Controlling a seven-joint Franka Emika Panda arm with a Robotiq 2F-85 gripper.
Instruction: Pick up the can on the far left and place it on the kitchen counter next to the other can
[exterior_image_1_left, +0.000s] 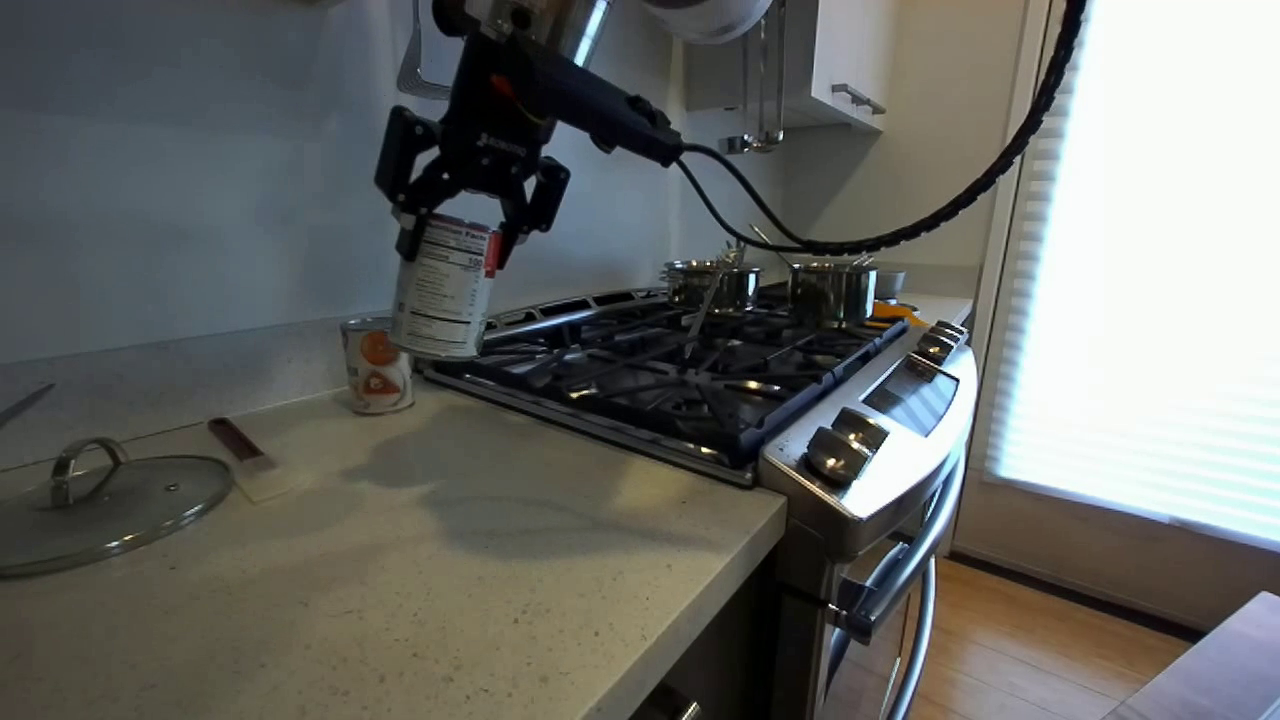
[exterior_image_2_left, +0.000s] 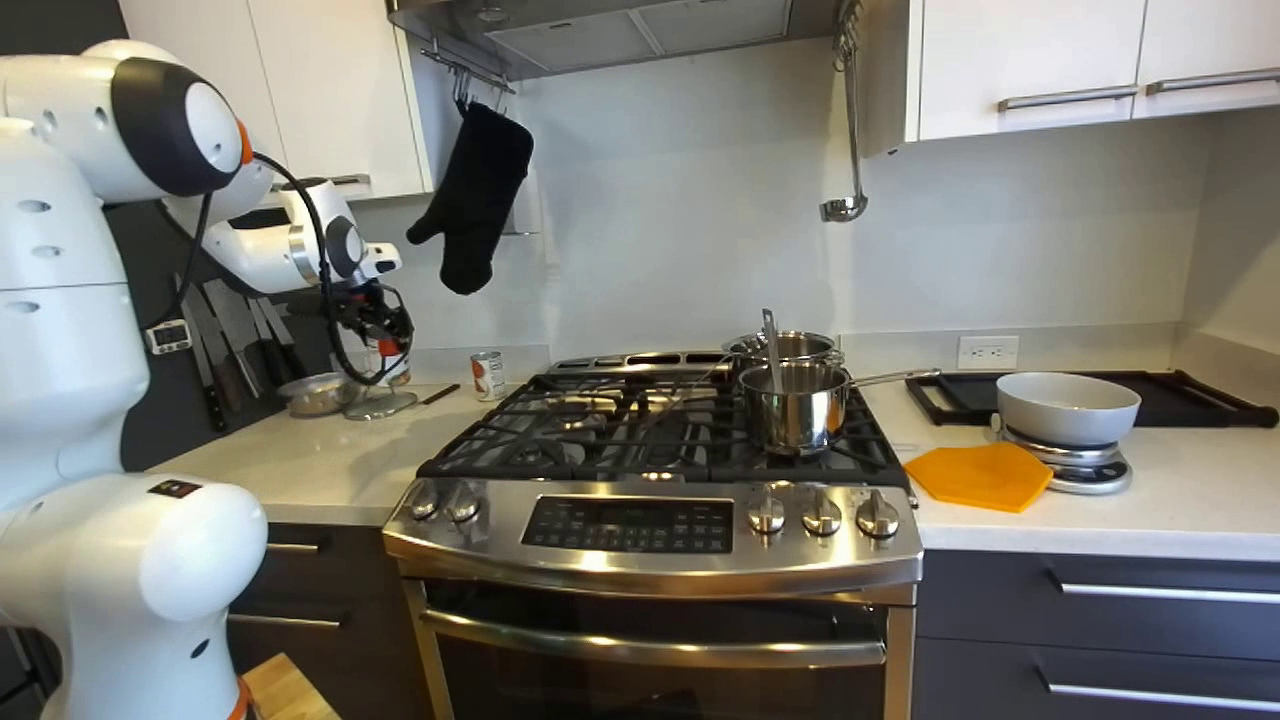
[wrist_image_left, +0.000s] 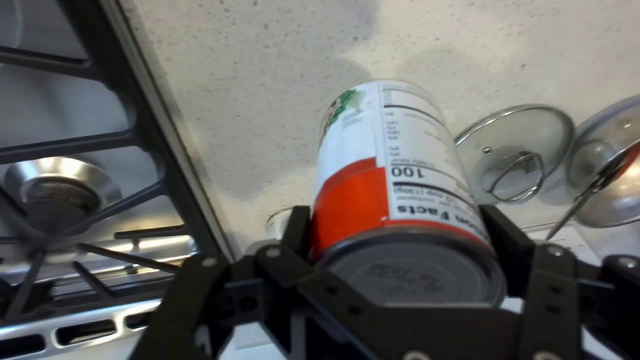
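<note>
My gripper (exterior_image_1_left: 456, 240) is shut on a can (exterior_image_1_left: 440, 310) with a white nutrition label and a red band. The can hangs slightly tilted above the counter (exterior_image_1_left: 400, 600). In the wrist view the fingers (wrist_image_left: 400, 225) press on both sides of the can (wrist_image_left: 425, 145), close to its near end. The other can (exterior_image_1_left: 380, 372), white with orange-red marks, stands upright on the counter by the stove's back corner and the wall. It also shows in an exterior view (exterior_image_2_left: 488, 377). In the wrist view it (wrist_image_left: 278, 224) is mostly hidden behind a finger.
The gas stove (exterior_image_1_left: 690, 390) with black grates borders the counter. A glass lid (exterior_image_1_left: 130, 505) and a red-handled spatula (exterior_image_1_left: 243, 450) lie on the counter. Steel pots (exterior_image_2_left: 795, 410) stand on the stove. Knives (exterior_image_2_left: 230, 350) and a black oven mitt (exterior_image_2_left: 475, 195) hang on the walls.
</note>
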